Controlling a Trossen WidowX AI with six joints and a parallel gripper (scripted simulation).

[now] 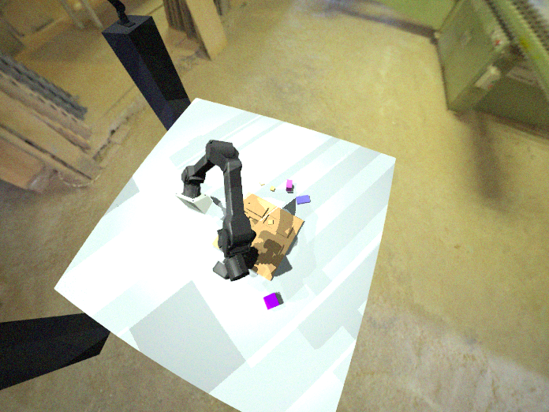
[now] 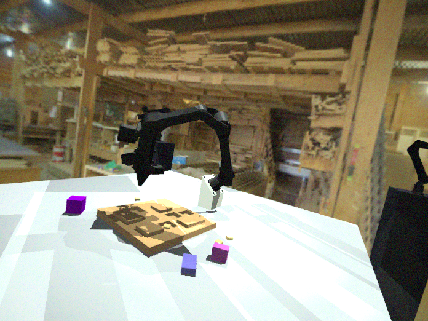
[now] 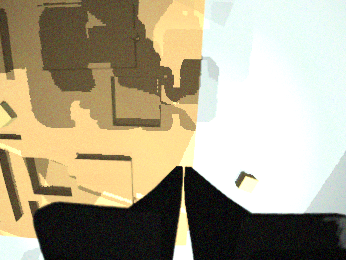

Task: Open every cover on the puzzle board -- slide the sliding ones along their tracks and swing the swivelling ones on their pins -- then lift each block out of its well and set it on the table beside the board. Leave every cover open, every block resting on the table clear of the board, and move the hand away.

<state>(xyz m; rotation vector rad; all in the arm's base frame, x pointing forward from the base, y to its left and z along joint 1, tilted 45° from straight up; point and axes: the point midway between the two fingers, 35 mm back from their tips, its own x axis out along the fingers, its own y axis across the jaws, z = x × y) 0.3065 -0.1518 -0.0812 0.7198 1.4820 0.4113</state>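
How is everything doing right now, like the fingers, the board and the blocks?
fingers: shut, nothing between them
puzzle board: flat on the table
purple block: on the table, off the board
magenta block: same
blue block: same
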